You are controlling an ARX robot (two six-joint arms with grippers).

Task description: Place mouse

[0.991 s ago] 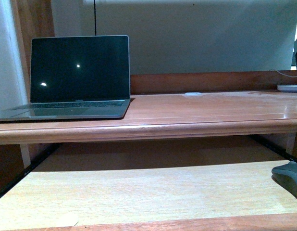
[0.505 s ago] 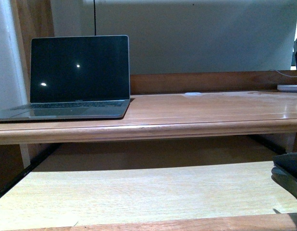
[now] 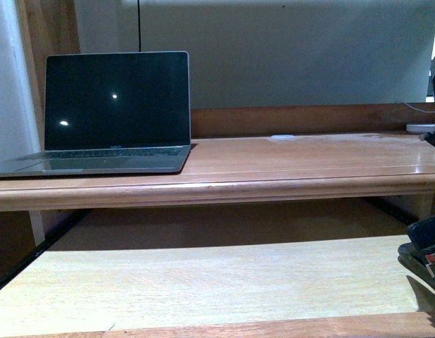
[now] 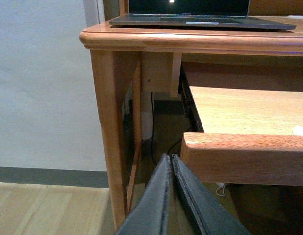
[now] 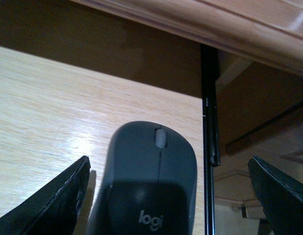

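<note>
Fingers [image 5: 53, 200] of the right gripper [image 5: 168, 161] stand wide apart, one on each side of the mouse [image 5: 147, 181], and neither clasps it. One finger is just beside the mouse's flank and the other is well clear. The mouse lies flat on the pale pull-out shelf [image 5: 48, 103], near its right edge and next to the black slide rail [image 5: 209, 107].

Earlier the front view showed the mouse bare at its right edge. Now the dark body of the right gripper [image 3: 427, 246] has come in over that spot and covers most of it. The laptop [image 3: 117, 113] on the desk top [image 3: 288, 165] has not moved.

Only the right wrist view shows most of the mouse, with its scroll wheel and logo. Only the left wrist view shows the left gripper [image 4: 170, 164]. Its fingers are pressed together with nothing between them. It is held low outside the desk, below the shelf's front lip [image 4: 244, 156] and near the desk leg [image 4: 112, 137].

The right arm reaches in low from the right, under the desk top and over the shelf. The left arm is out of the front view.
</note>
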